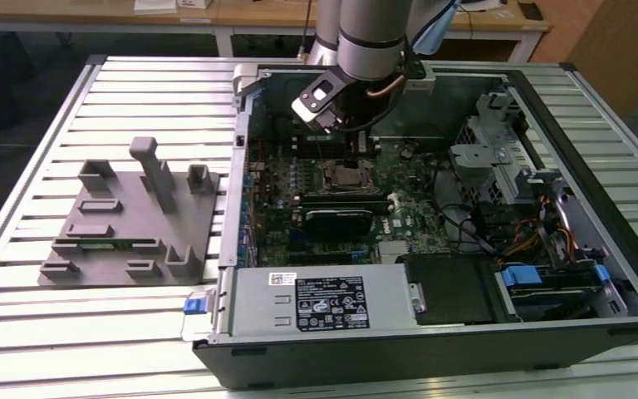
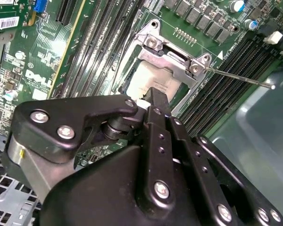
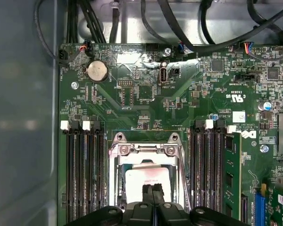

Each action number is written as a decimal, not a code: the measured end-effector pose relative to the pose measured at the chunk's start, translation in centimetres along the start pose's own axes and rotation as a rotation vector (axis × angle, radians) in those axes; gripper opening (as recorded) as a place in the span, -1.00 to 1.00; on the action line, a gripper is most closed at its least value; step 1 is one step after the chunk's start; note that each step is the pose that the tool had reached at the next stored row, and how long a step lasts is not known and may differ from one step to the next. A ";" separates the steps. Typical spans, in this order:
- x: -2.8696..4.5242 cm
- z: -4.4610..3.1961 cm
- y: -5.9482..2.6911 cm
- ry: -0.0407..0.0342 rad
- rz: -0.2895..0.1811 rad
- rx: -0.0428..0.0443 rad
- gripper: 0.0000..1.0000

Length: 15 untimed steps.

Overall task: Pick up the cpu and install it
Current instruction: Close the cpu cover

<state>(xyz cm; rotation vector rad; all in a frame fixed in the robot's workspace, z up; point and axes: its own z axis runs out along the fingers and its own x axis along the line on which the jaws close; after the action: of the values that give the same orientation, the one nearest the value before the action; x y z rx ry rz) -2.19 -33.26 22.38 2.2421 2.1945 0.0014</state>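
The cpu (image 3: 148, 176) lies flat in the open metal socket (image 3: 144, 149) on the green board (image 3: 132, 94). The gripper (image 3: 153, 192) hangs right over it, its two fingers pressed together. The tips seem to touch the cpu's top, but that is hard to see.

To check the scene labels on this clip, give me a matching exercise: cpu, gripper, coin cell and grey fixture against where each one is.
Things:
1 cpu
2 gripper
3 coin cell
4 grey fixture

Places:
A on the table outside the case, at the exterior view's left
B pale square seen within the socket frame
C on the green board, away from the socket frame
D poised over the socket frame, fingers shut

Pairs: 1-B, 2-D, 3-C, 4-A
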 end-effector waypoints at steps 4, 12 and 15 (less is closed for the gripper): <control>0.00 0.00 0.00 0.0000 -0.027 0.0000 -0.79; 0.00 0.02 0.00 0.0006 -0.173 -0.0004 -0.79; 0.00 0.02 0.00 0.0008 -0.228 -0.0006 -0.79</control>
<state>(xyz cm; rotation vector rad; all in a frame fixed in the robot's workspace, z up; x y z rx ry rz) -2.19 -33.26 22.36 1.9783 2.4351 0.0022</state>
